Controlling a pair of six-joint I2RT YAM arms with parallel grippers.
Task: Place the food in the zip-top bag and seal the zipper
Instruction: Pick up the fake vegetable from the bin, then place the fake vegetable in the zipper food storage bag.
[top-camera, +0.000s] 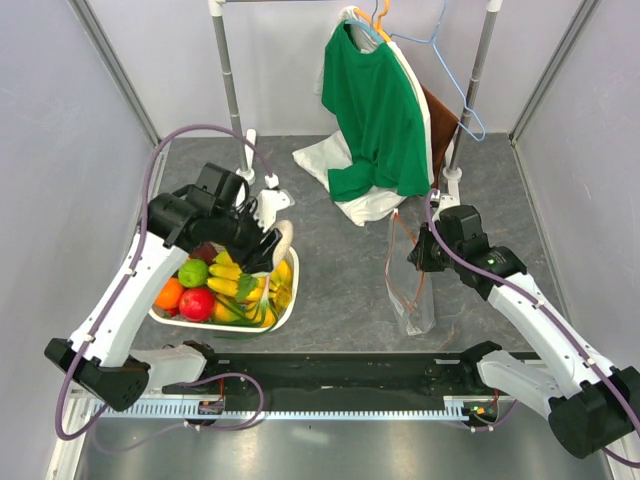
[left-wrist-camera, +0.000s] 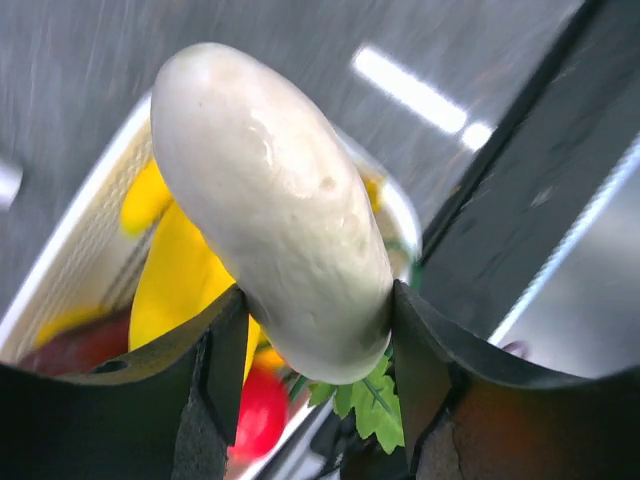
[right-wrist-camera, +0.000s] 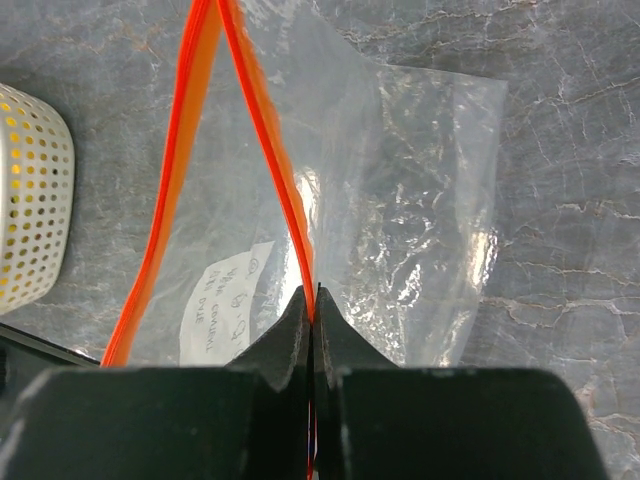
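My left gripper (top-camera: 268, 240) is shut on the white radish (top-camera: 282, 238), holding it just above the right end of the white lattice basket (top-camera: 262, 326); in the left wrist view the radish (left-wrist-camera: 275, 205) fills the gap between my fingers. The basket holds yellow bananas (top-camera: 232, 284), a green lime (top-camera: 192, 272), an orange (top-camera: 169, 293) and a red apple (top-camera: 197, 303). My right gripper (top-camera: 418, 258) is shut on the orange-red zipper (right-wrist-camera: 278, 170) of the clear zip-top bag (top-camera: 412, 290), holding its mouth open and lifted; the bag (right-wrist-camera: 400, 210) hangs down to the table.
A rack at the back carries a green shirt (top-camera: 375, 110), white cloth (top-camera: 345, 175) and hangers. Its two posts (top-camera: 232, 90) stand on the grey table. The basket's corner (right-wrist-camera: 25, 200) shows left in the right wrist view. A black rail (top-camera: 330, 375) runs along the near edge.
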